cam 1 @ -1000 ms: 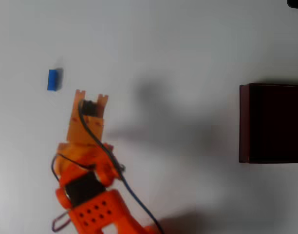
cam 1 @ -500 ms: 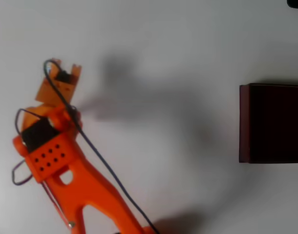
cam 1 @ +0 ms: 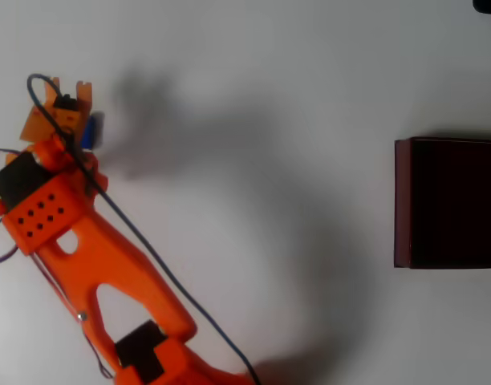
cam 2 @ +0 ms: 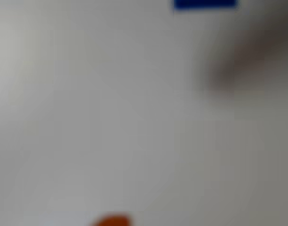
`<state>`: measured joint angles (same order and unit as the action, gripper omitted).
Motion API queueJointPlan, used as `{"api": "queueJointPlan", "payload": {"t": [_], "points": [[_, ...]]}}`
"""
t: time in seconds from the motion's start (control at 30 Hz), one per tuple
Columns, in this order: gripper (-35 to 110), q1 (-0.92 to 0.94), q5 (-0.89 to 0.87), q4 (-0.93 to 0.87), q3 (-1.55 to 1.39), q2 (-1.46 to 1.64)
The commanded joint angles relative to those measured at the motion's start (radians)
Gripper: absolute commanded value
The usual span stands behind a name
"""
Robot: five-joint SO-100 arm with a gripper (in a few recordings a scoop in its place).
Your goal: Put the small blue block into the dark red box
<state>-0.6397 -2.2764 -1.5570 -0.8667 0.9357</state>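
My gripper sits at the far left of the overhead view, at the end of my orange arm, which reaches up from the bottom edge. From above I see only the back of the gripper and a dark cable, so I cannot tell whether the fingers are spread or pressed together.

The largest thing on the white table is the dark red box, at the right edge of the overhead view, well apart from my gripper, its interior almost black.

The small blue block lies just beside my gripper on its right side in the overhead view, partly hidden under it. Its long axis appears to run toward the top and bottom of that picture. In the blurred wrist view the block shows at the top edge, right of centre, so I judge it lies ahead of the fingers, slightly off to one side.

No brands, labels or writing can be read.
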Motion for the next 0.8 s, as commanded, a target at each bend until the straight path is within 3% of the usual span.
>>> {"api": "queueJointPlan", "payload": {"t": [0.0, 0.2, 0.33, 0.4, 0.77], "points": [[23, 0.005, 0.04, -0.015, 0.083, -0.005], [23, 0.012, 0.092, -0.058, 0.262, -0.12], [24, 0.023, 0.117, -0.236, 0.663, -0.327], [24, 0.032, 0.135, -0.238, 0.758, -0.393], [24, 0.052, 0.15, -0.239, 0.87, -0.482]]}}
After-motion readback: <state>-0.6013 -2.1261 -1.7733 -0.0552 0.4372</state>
